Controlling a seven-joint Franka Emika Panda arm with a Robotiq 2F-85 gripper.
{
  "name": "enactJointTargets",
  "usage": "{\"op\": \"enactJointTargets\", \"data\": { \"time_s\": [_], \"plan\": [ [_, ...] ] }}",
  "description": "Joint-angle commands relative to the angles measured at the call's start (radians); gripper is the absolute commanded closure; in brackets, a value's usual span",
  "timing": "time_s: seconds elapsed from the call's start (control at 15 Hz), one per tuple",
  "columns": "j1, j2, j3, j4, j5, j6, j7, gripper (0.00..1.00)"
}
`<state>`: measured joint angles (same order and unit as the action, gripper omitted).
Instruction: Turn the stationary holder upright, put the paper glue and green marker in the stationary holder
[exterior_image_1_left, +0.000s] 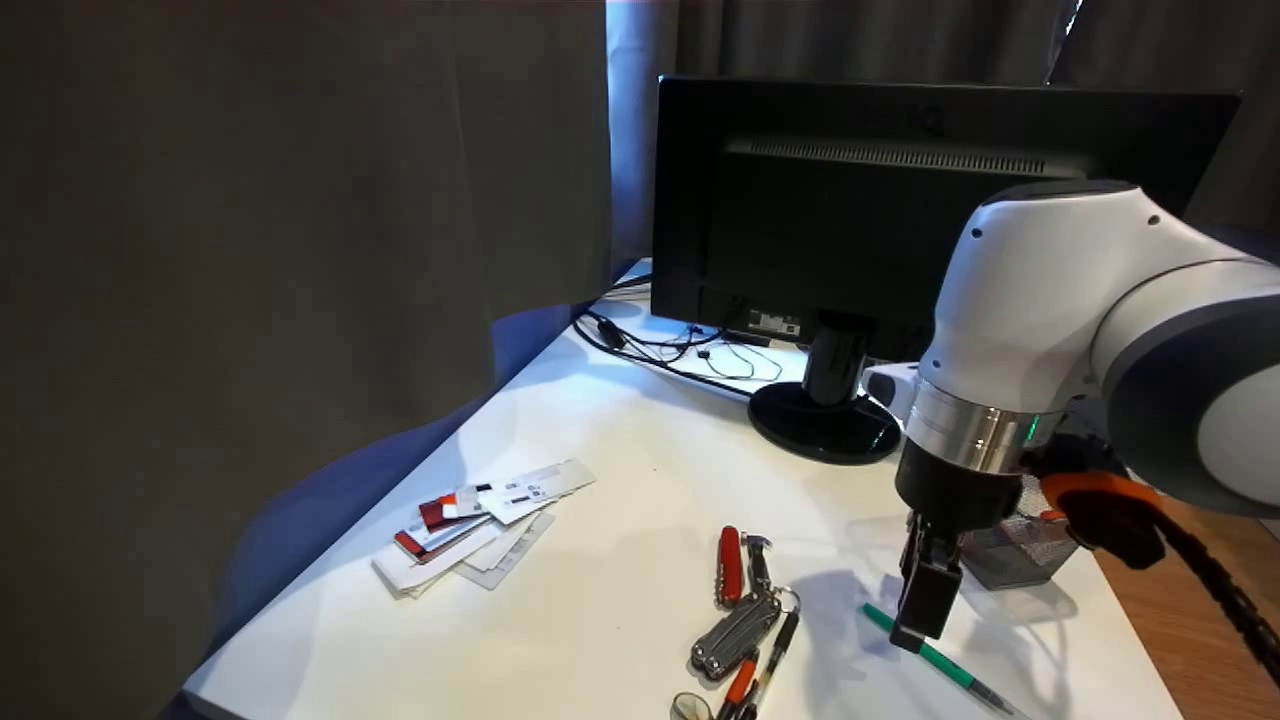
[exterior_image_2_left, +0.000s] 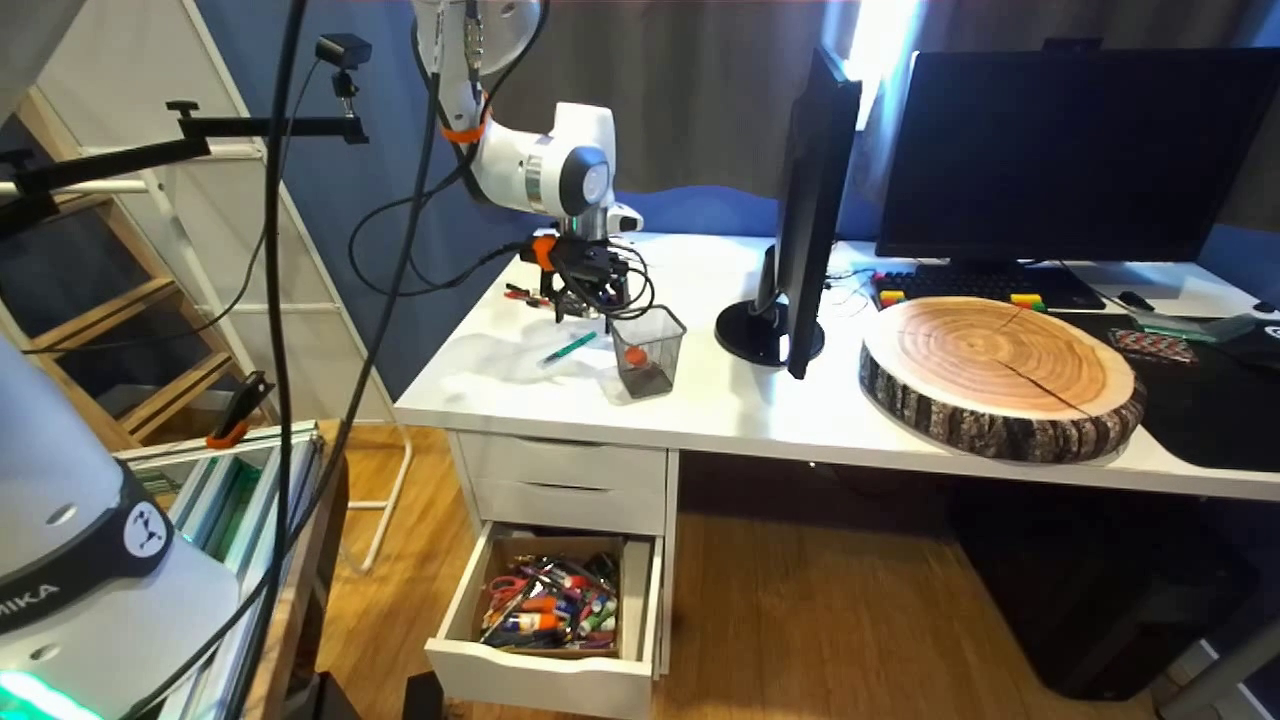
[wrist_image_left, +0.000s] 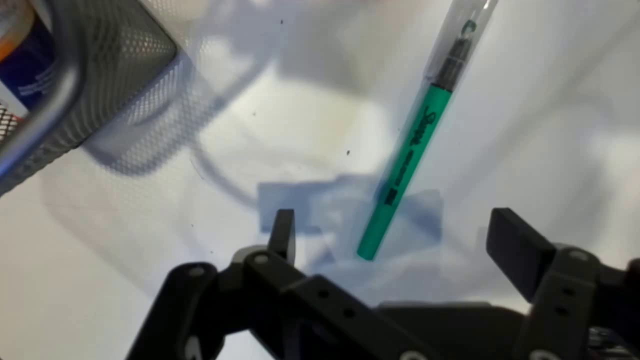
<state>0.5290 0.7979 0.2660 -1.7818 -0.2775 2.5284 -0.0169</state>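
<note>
My claw (wrist_image_left: 395, 231) is spread wide above the desk (exterior_image_1_left: 580, 640) near the mesh cup (wrist_image_left: 120, 60), one end of the green marker (wrist_image_left: 407, 167) showing in its gap. That marker lies near the cup, which stands upright with the glue (wrist_image_left: 27, 67) inside it.

On the worktop (exterior_image_1_left: 600, 630), a pile of cards (exterior_image_1_left: 488, 532) lies well apart from a red pocketknife (exterior_image_1_left: 731, 568) and, near it, a grey multitool (exterior_image_1_left: 735, 637). In an exterior view, a round wood slab (exterior_image_2_left: 1000, 365) lies before a monitor (exterior_image_2_left: 1075, 155); below, an open drawer (exterior_image_2_left: 545, 678) holds a box (exterior_image_2_left: 565, 546) of mixed stationery (exterior_image_2_left: 560, 607).
</note>
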Motion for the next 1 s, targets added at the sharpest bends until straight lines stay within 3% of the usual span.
{"op": "enactJointTargets", "data": {
  "time_s": [0.0, 0.6, 0.73, 0.93],
  "plan": [
    [0.042, 0.024, -0.042, 0.013, -0.006, 0.039, 0.05, 0.31],
    [0.06, 0.002, -0.065, 0.003, 0.0, 0.025, 0.06, 0.95],
    [0.046, -0.014, -0.051, -0.006, 0.012, 0.017, 0.049, 1.0],
    [0.042, -0.058, -0.045, -0.024, 0.01, -0.016, 0.036, 0.96]
  ]
}}
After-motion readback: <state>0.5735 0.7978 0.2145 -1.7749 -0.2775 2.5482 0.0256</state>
